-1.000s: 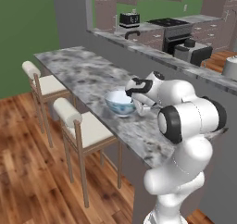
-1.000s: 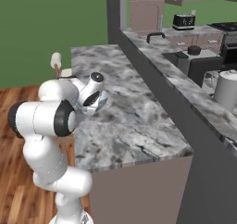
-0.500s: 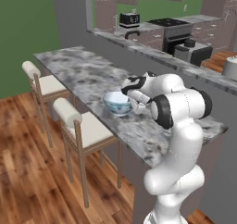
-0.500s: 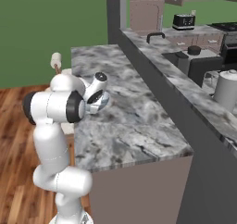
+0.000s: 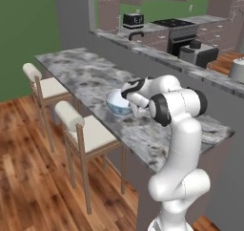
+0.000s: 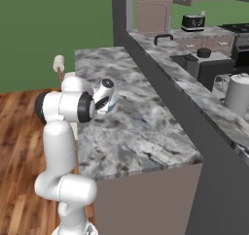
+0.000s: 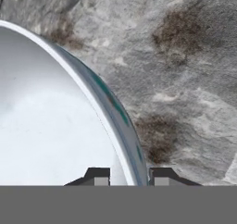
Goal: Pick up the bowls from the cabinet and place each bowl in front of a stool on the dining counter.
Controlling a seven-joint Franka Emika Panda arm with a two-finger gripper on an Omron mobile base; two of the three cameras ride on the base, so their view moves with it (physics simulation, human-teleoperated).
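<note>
One white bowl with a blue-green outside rests on the dining counter, in front of the nearer stool. My gripper is at its far rim, shut on that rim. In the hand view the rim of the bowl runs down between my two fingertips, one inside and one outside, so the gripper straddles it above the marbled counter. From the right base view the gripper hangs low over the counter, and my arm hides the bowl.
A second stool stands further left along the counter. Behind the counter rises a taller half wall, with a stove, a toaster and brown cabinets beyond. Wooden floor lies on the stool side.
My arm's elbow and upper links have swung upward and closer to upright. The hand and the bowl have moved a little further away along the counter.
</note>
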